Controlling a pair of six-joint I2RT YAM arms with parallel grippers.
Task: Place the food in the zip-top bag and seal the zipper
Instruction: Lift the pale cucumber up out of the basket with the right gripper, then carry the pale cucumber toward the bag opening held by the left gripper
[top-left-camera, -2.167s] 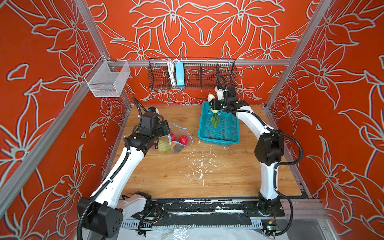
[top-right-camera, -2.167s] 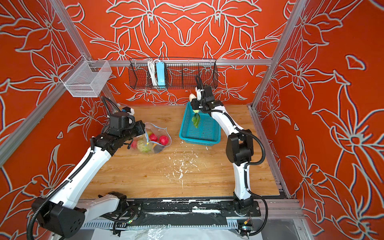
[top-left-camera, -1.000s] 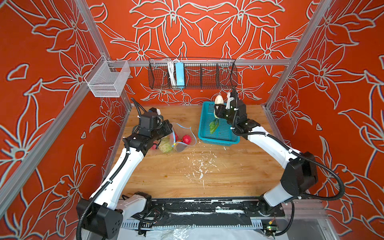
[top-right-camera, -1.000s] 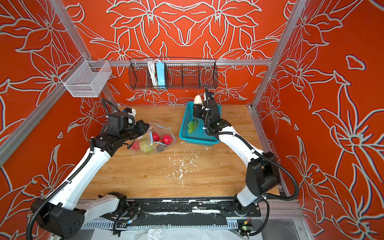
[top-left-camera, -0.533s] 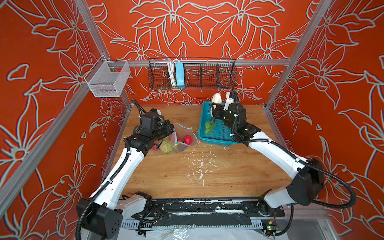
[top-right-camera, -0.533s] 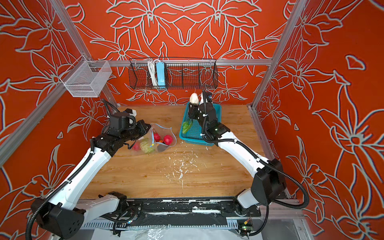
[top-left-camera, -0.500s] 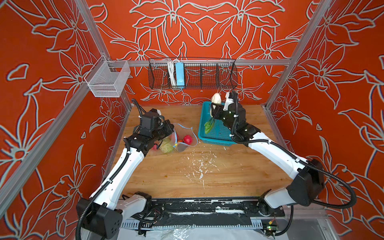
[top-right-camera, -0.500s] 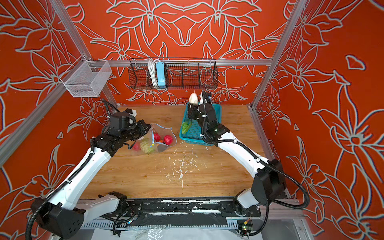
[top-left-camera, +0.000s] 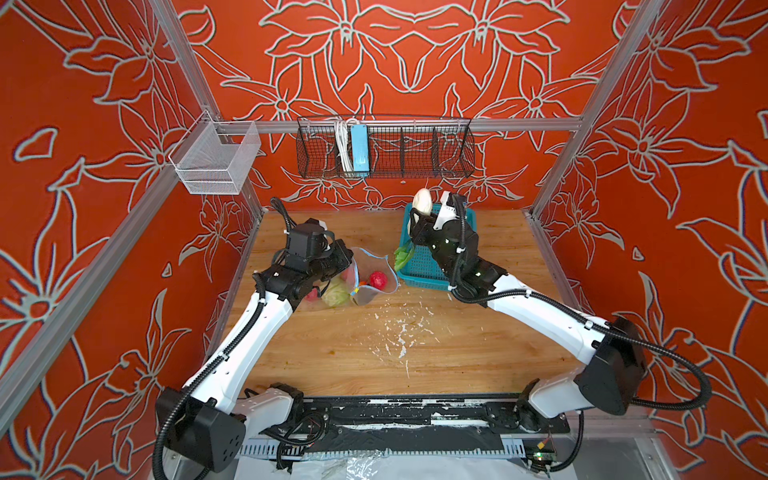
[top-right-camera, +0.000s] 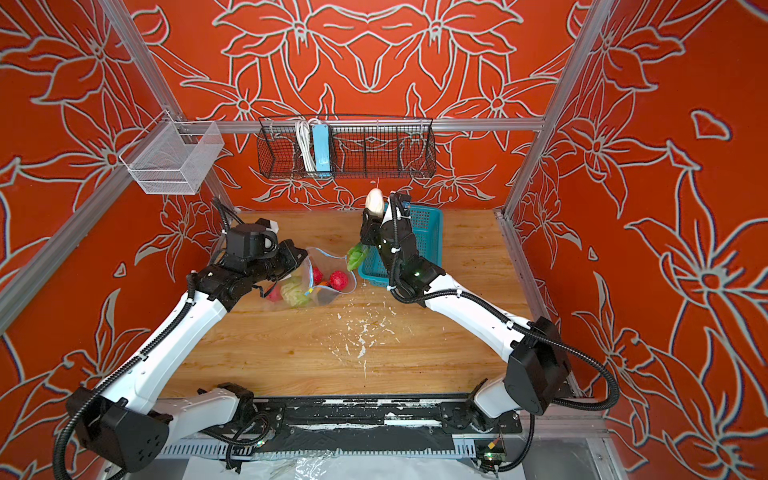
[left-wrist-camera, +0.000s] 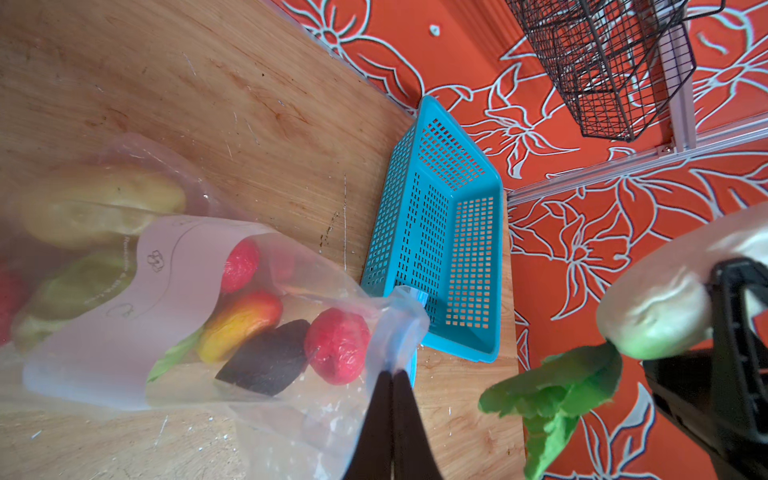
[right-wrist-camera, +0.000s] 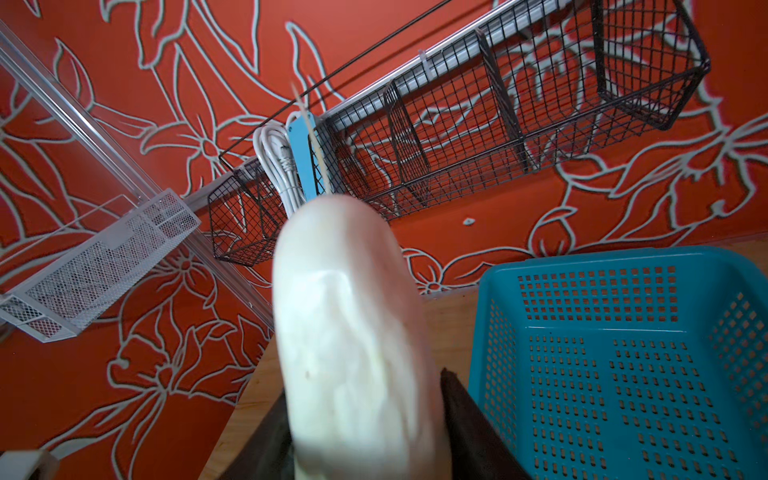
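The clear zip-top bag (top-left-camera: 368, 286) lies on the wood table left of centre, its mouth open toward the basket. My left gripper (left-wrist-camera: 392, 374) is shut on the mouth's edge, beside the blue zipper (top-right-camera: 328, 254). Inside show a green cabbage (top-left-camera: 336, 293), red fruits (left-wrist-camera: 336, 345), a dark avocado (left-wrist-camera: 266, 361), a pepper (left-wrist-camera: 239, 324) and a potato (left-wrist-camera: 104, 203). My right gripper (right-wrist-camera: 361, 399) is shut on the white radish (top-left-camera: 422, 201), raised between the bag and the basket. The radish points up and its green leaves (top-right-camera: 356, 257) hang just above the bag's mouth.
A teal perforated basket (top-left-camera: 424, 266) stands right of the bag at the back, with nothing showing in it. A black wire rack (top-left-camera: 386, 147) with a light-blue power strip hangs on the back wall. A white mesh bin (top-left-camera: 214, 160) hangs at the left. White flecks dot the table's middle.
My right arm has carried the radish leftward from over the basket to the bag's mouth. The left gripper has kept its hold on the bag's edge.
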